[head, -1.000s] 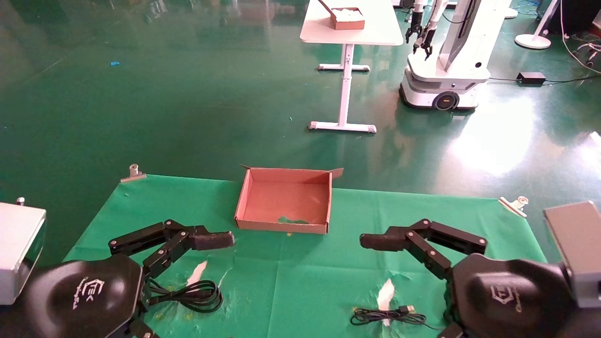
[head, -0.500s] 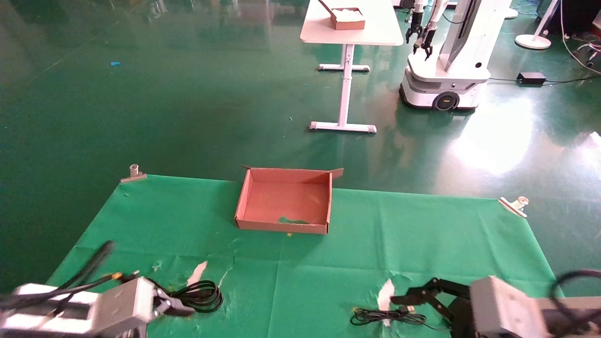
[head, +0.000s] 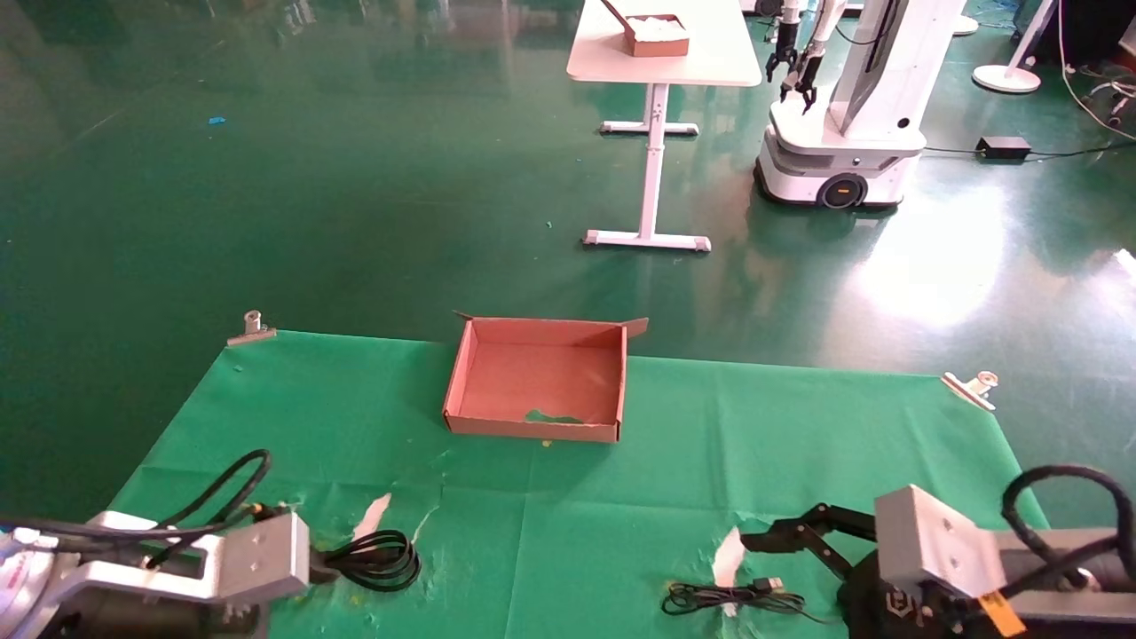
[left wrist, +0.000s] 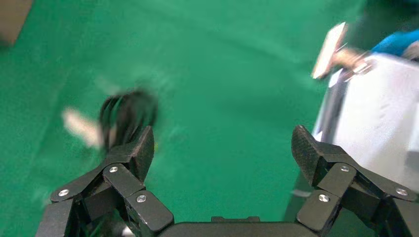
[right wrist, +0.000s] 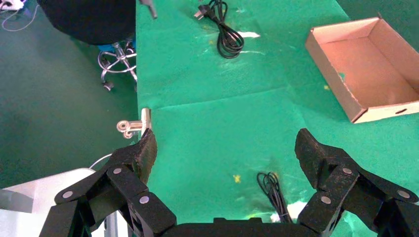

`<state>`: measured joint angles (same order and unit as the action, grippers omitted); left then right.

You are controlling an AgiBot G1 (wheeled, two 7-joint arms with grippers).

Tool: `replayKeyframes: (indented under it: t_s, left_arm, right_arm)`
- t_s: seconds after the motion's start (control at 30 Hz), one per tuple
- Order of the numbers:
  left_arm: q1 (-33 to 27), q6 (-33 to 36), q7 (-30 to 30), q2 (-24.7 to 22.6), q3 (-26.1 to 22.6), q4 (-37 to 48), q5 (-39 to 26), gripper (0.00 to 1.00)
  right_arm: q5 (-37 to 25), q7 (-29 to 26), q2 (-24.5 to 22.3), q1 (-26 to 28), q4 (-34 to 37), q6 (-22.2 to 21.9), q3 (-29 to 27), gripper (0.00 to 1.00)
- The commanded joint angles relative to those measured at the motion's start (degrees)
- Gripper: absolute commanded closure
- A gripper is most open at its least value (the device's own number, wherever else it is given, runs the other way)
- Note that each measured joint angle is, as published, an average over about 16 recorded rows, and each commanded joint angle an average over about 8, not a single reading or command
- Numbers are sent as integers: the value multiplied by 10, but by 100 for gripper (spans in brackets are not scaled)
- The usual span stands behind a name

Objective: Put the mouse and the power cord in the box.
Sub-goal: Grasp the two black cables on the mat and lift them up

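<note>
Glossy black power cord (head: 377,559) coiled on cloth (head: 568,515).

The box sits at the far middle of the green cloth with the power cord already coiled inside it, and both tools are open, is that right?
Not quite. The box is empty apart from a scrap of green on its floor. The power cord lies coiled on the cloth near the left tool, as the head view shows. The rest holds: the box sits at the far middle, and both the left and right tool are open.
</note>
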<state>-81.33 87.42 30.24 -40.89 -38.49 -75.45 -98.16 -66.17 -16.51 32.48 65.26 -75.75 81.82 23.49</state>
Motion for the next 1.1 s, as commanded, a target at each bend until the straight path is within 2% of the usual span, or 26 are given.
replayKeyframes:
  t_s: [0.03, 0.3, 0.47, 0.73, 1.1]
  left_arm:
    - [-1, -3, -2, -2, -4, 0, -8, 0]
    - [-30, -57, 52, -98, -72, 45, -206, 0]
    - [-48, -85, 64, -150, -101, 104, -289, 0]
    - [-59, -131, 51, -202, -123, 193, -342, 0]
    - [-64, -164, 32, -235, -133, 265, -361, 0]
  right_arm:
    - [-2, 1, 1, 0, 1, 0, 0, 0]
    - [-7, -9, -10, -6, -4, -5, 0, 0]
    - [-7, -16, -23, -7, -4, -4, -2, 0]
    - [-3, -18, -34, -14, -7, -2, -5, 0]
    - [-22, -22, -36, -12, -10, -3, 2, 0]
